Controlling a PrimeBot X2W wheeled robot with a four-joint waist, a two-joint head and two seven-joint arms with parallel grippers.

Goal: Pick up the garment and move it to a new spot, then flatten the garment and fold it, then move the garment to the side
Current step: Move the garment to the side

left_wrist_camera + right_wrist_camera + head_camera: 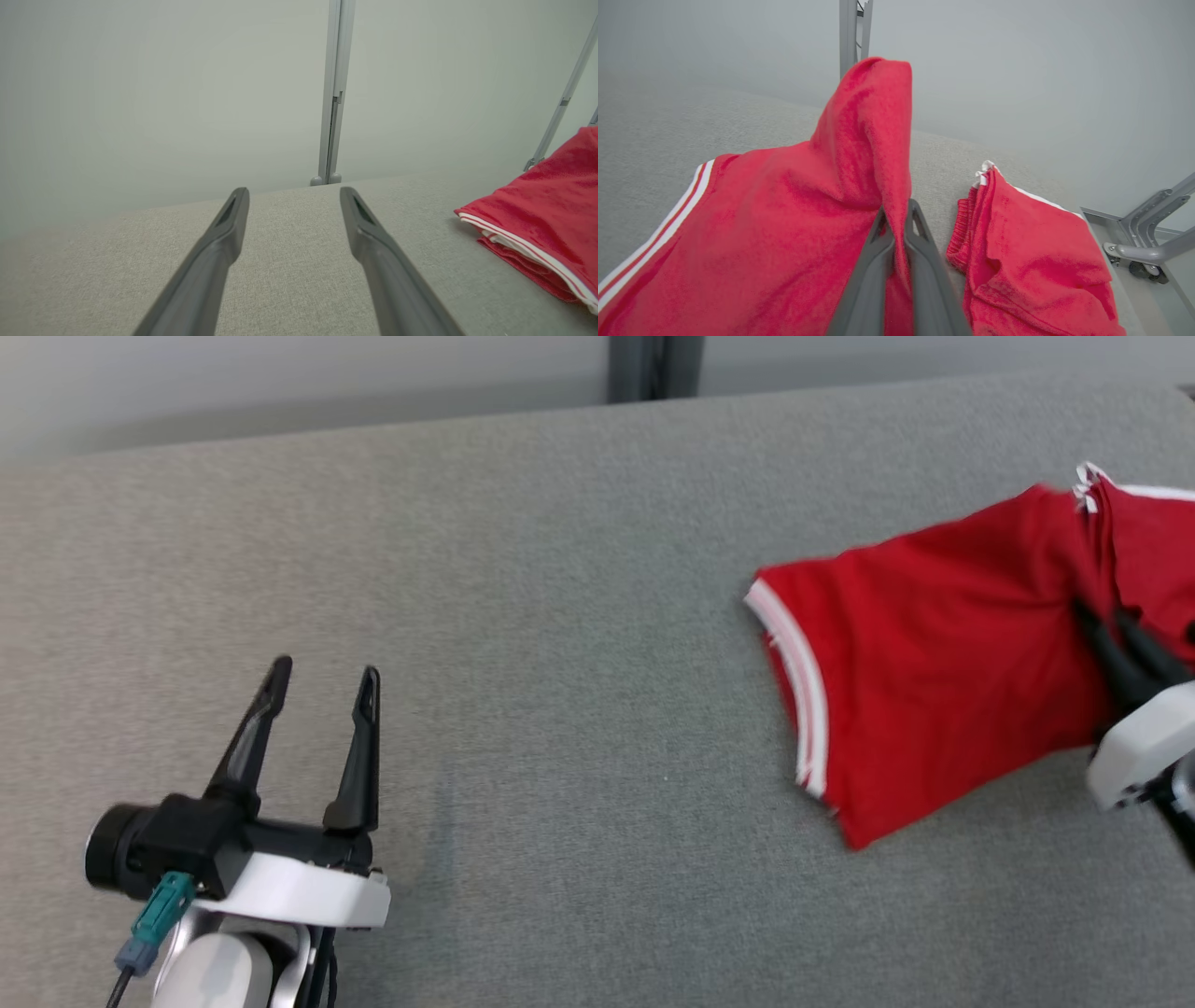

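The garment (934,663) is red cloth with white-striped hems, lying at the right of the grey table (560,616); it also shows in the left wrist view (551,210) and in the right wrist view (784,242). My right gripper (1102,621) is shut on a fold of the garment, which stands up in a peak between its fingers (896,219). A separate, folded red garment (1031,261) lies to the right of those fingers. My left gripper (325,681) stands open at the lower left, well apart from the cloth, with nothing between its fingers (294,191).
A grey post (653,369) rises behind the table's far edge against a pale wall. A metal frame with a caster (1143,242) stands off the table's right end. Bare grey table surface stretches between the two grippers.
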